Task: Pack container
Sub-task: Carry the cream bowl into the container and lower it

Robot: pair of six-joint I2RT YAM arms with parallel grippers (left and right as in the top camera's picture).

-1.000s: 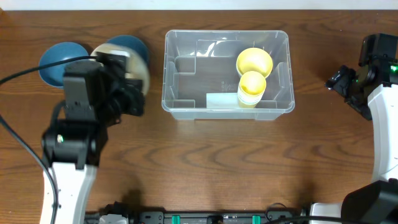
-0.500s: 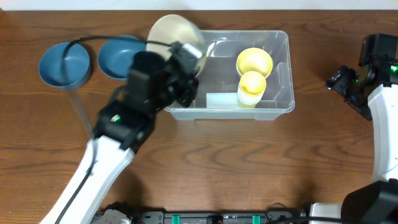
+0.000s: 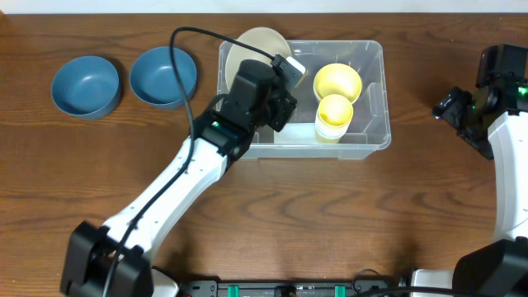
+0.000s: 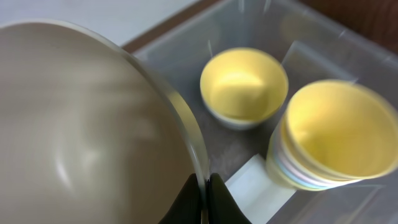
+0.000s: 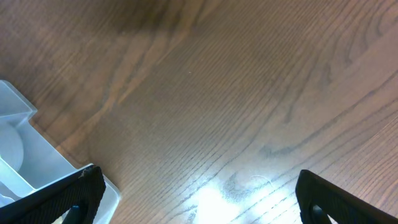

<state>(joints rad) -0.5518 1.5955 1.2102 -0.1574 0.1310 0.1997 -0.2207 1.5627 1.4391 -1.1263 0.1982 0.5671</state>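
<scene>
Wood table (image 3: 330, 214) | container (image 3: 384, 91): yellow bowl (image 3: 337, 81), yellow cups (image 3: 334, 114) | left claw (image 4: 205, 190) grasping beige bowl (image 4: 81, 137) | right claw (image 5: 199, 193) released

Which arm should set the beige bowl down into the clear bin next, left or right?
Left. The left claw grips the beige bowl by its rim above the container's left half. The right claw is open and empty, parked beyond the container's right end.
</scene>
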